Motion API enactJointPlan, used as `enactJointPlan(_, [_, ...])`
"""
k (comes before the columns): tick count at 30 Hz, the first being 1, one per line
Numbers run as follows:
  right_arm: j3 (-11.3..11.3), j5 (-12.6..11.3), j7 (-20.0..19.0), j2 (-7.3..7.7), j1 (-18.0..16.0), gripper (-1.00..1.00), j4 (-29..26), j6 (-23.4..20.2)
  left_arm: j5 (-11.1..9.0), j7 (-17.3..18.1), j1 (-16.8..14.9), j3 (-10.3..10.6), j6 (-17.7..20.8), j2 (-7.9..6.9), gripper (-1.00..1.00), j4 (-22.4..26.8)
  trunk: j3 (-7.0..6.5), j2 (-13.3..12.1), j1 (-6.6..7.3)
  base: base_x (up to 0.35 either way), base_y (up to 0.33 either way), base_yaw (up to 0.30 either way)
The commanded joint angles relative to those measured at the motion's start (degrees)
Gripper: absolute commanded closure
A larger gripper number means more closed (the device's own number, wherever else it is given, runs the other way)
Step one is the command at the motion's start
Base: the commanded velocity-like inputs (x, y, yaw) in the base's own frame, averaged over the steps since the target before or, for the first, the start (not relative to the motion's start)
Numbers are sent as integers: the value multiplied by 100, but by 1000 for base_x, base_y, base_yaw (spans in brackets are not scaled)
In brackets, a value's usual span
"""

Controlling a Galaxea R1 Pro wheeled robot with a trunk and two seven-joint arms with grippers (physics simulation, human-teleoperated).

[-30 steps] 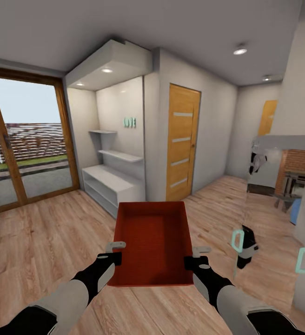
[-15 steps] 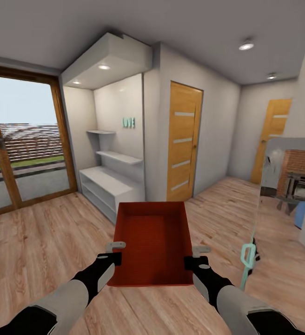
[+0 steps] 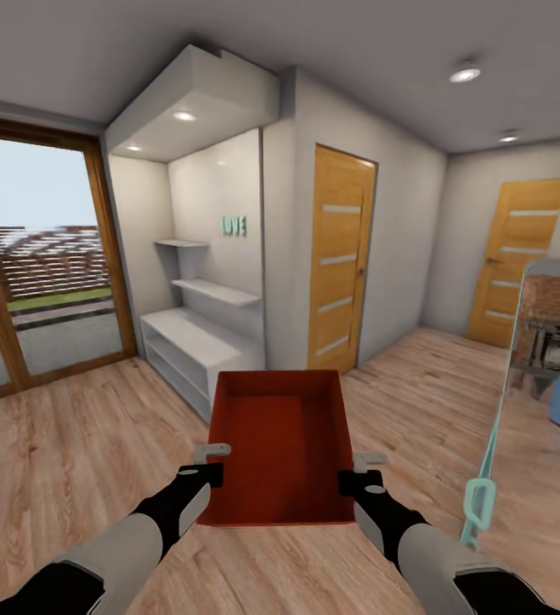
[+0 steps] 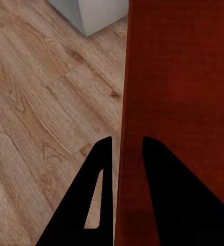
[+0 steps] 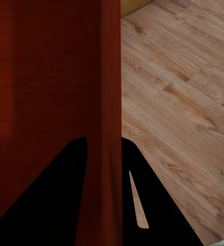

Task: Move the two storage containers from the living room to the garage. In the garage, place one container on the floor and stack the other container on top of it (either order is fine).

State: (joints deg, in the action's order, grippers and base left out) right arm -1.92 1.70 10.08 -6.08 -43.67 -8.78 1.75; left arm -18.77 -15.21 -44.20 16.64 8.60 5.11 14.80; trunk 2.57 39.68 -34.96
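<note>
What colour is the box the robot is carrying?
The box is orange-red, clearest in the head view.

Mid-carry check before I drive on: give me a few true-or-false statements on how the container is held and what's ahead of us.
1. Both grippers clamp the storage container, the left gripper on one side wall and the right gripper on the other. True.
2. The container rests on the wood floor. False: it is held up above the floor.
3. Something lies inside the container. False: its inside is bare.
4. Two orange doors are ahead, a near one and a far one, both closed. True.
5. The floor below is grey concrete. False: it is light wood planks.
</note>
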Motion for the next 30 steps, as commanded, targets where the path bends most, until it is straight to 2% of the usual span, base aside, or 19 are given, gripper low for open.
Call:
enactJointPlan(1, [-19, -56, -24, -3, -1, 100, 17, 10, 128, -121, -10, -230, -60, -185, 100, 31, 10, 9, -5, 322, 0, 0])
enactJointPlan(17, [-28, -56, -17, -7, -2, 100, 17, 1, 129, -119, -10, -231, -60, -186, 100, 40, 10, 9, -5, 322, 0, -11])
enactJointPlan(30, [-28, -56, -15, -7, -1, 100, 17, 9, 128, -119, -10, -231, -60, -191, 100, 41, 10, 9, -5, 322, 0, -256])
